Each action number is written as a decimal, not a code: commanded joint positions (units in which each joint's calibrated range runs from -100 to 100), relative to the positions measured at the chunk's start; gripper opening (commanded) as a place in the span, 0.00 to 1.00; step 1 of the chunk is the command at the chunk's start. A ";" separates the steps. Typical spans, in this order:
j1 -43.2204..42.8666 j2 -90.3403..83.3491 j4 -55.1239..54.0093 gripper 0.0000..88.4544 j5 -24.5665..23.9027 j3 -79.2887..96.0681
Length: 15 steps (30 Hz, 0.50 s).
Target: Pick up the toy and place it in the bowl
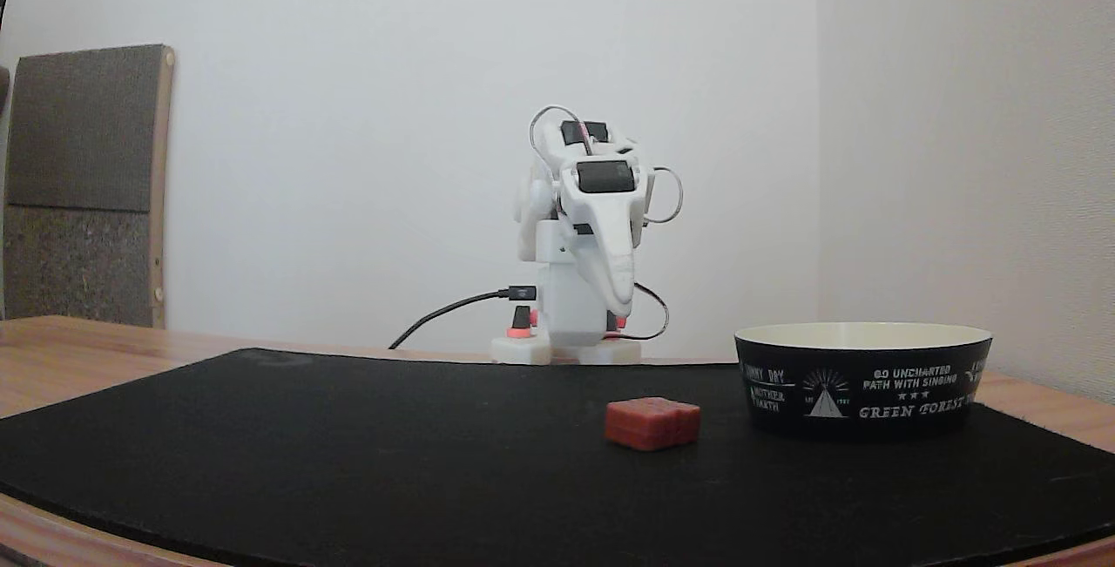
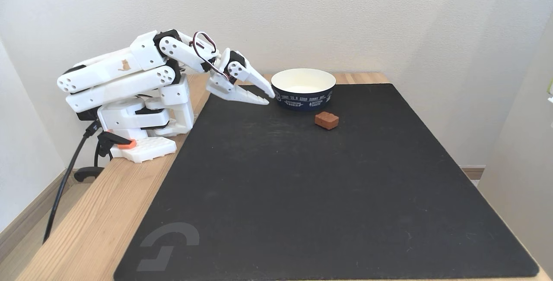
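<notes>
The toy (image 1: 652,423) (image 2: 326,120) is a small red cuboid with a groove across its top, lying on the black mat just beside the bowl. The bowl (image 1: 862,380) (image 2: 303,95) is round, black outside with white lettering, cream inside, and holds nothing I can see. My white gripper (image 1: 624,307) (image 2: 270,99) hangs out over the mat, away from the arm's base, its fingertips together and empty. In a fixed view its tips hover next to the bowl's left wall, well short of the toy.
A black mat (image 2: 302,186) covers most of the wooden table (image 2: 99,212). The arm's base (image 2: 142,147) stands off the mat, with a black cable (image 2: 65,186) running down from it. A padded board (image 1: 83,184) leans on the wall behind.
</notes>
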 commanded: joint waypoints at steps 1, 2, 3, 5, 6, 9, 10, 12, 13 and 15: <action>0.45 -0.67 1.30 0.37 0.12 0.78; 0.45 -0.67 1.30 0.41 0.12 0.78; 0.45 -0.67 1.30 0.43 0.12 0.78; 0.54 -0.67 1.30 0.44 0.12 0.78; 0.54 -0.67 1.30 0.44 0.12 0.78; 0.70 0.50 0.70 0.45 0.12 0.15; 0.79 1.50 0.62 0.45 0.12 -0.21; 0.79 5.34 -0.06 0.45 0.18 -2.55; 1.04 8.76 -0.99 0.45 0.18 -4.54; 3.88 21.84 -5.39 0.45 3.10 -13.19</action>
